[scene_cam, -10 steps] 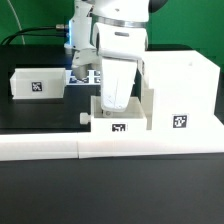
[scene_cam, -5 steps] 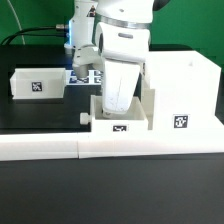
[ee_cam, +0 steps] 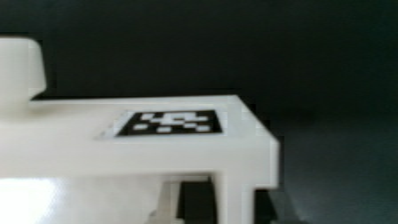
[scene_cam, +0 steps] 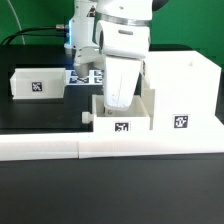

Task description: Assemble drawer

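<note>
The drawer's large white casing [scene_cam: 181,92] stands at the exterior view's right, with a tag on its front. One small white tray [scene_cam: 121,120] with a tag and a small knob sits right against the casing's left side. My gripper [scene_cam: 114,102] reaches down into this tray and is shut on its wall. In the wrist view the tray's tagged wall [ee_cam: 173,124] takes up the lower left of the frame, and my gripper [ee_cam: 231,205] has one dark finger [ee_cam: 196,200] on each side of the white wall. The second tray [scene_cam: 35,84] lies apart at the left.
Long low white L-shaped bars [scene_cam: 100,149] run along the front of the black table. The marker board [scene_cam: 86,75] lies behind the arm. A black cable runs at the back left.
The gripper and the held tray have shifted slightly toward the exterior view's right, closer to the casing. The second tray and the casing have not moved.
</note>
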`<state>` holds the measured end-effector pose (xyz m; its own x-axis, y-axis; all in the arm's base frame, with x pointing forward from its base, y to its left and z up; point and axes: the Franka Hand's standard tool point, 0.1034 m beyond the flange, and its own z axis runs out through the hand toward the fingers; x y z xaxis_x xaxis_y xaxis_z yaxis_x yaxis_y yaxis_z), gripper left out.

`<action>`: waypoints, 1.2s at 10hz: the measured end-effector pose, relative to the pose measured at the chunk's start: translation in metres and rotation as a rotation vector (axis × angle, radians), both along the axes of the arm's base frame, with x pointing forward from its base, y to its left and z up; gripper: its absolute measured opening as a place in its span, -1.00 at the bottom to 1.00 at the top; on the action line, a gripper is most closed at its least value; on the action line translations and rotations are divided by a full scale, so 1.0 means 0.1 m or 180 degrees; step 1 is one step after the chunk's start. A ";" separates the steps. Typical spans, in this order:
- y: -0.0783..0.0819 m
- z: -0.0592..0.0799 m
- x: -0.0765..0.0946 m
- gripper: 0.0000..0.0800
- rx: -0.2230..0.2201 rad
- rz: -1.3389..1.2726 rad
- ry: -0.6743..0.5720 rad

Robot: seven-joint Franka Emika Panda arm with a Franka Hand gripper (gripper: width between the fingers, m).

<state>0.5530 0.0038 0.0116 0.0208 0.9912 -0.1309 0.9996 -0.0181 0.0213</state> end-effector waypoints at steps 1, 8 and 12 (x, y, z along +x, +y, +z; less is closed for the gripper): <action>0.00 0.00 0.00 -0.89 -0.0001 -0.0001 0.0001; 0.03 0.00 0.00 -0.89 -0.0015 0.0009 0.0038; 0.03 0.00 -0.01 -0.89 -0.0011 -0.0001 0.0032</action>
